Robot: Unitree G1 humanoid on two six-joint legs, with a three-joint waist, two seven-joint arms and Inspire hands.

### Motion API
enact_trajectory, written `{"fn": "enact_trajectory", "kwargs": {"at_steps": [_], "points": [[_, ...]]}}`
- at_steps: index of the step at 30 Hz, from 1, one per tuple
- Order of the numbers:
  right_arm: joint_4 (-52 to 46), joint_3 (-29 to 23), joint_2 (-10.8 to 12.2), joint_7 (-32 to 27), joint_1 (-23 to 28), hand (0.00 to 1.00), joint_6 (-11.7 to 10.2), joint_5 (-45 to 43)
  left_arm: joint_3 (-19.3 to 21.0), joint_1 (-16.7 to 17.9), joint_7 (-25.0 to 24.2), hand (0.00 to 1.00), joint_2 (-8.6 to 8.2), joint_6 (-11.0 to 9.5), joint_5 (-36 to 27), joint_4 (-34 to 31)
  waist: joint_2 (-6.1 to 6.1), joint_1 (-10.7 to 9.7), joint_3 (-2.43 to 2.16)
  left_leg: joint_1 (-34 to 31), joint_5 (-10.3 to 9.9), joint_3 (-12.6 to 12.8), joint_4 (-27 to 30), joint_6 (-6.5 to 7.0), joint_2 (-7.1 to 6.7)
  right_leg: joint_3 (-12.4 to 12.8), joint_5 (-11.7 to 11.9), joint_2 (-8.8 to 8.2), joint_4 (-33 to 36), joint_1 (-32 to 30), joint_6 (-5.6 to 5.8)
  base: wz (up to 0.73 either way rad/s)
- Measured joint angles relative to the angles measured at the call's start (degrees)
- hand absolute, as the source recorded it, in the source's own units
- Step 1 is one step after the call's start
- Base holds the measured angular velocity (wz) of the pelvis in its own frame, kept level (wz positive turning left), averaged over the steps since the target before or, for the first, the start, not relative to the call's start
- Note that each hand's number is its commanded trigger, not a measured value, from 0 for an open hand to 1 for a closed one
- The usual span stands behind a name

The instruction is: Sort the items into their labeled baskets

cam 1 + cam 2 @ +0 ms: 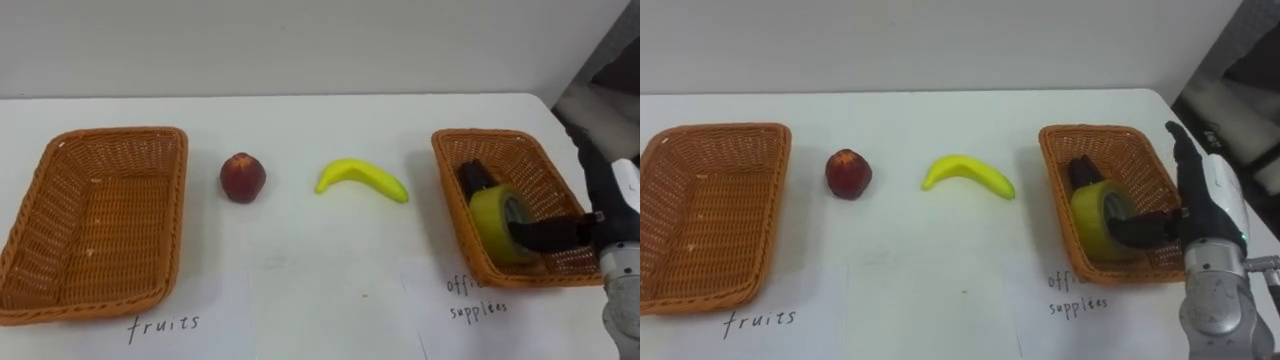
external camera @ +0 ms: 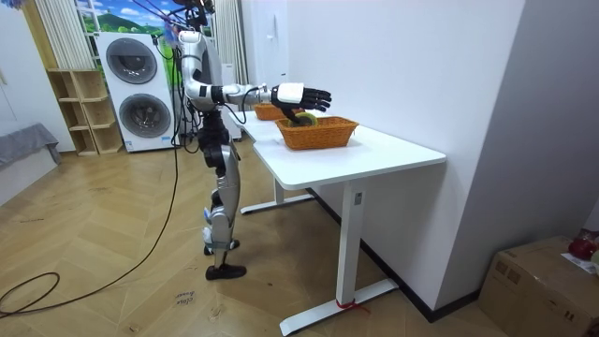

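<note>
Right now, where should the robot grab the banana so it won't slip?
Probably round its middle, coming down from above. The banana lies flat on the table, stretched left to right with nothing touching it, so fingers fit behind its curved back and the thumb in front.

Two baskets: left basket, right basket; one peach; one banana; one tape roll; one dark item

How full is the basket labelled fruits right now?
Empty: the fruits basket shows a bare woven bottom, while the red fruit and the banana lie outside it on the white table.
</note>
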Motion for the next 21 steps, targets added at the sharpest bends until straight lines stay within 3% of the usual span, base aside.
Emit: {"fn": "enact_trajectory", "kwargs": {"at_steps": [10, 21], "points": [[-7.9, -0.2, -0.1, -1.7, -0.1, 0.00, -0.2, 0.8, 0.0, -0.2, 0.5, 0.00, -0.07, -0.1, 0.0, 0.1, 0.32, -0.1, -0.39, -0.6, 0.0, 0.1, -0.1, 0.00, 0.04, 0.0, 0.0, 0.02, 0.4, -0.9, 0.00, 0.00], [-15.1, -0.7, -0.1, -6.8, -0.2, 0.00, -1.0, 3.2, 0.1, 0.7, 0.5, 0.00, -0.21, -0.1, -0.1, 0.6, -0.13, -0.1, -0.18, -0.6, 0.0, 0.0, -0.3, 0.01, 0.03, -0.2, 0.0, -0.05, 0.6, -0.8, 0.01, 0.00]]}}
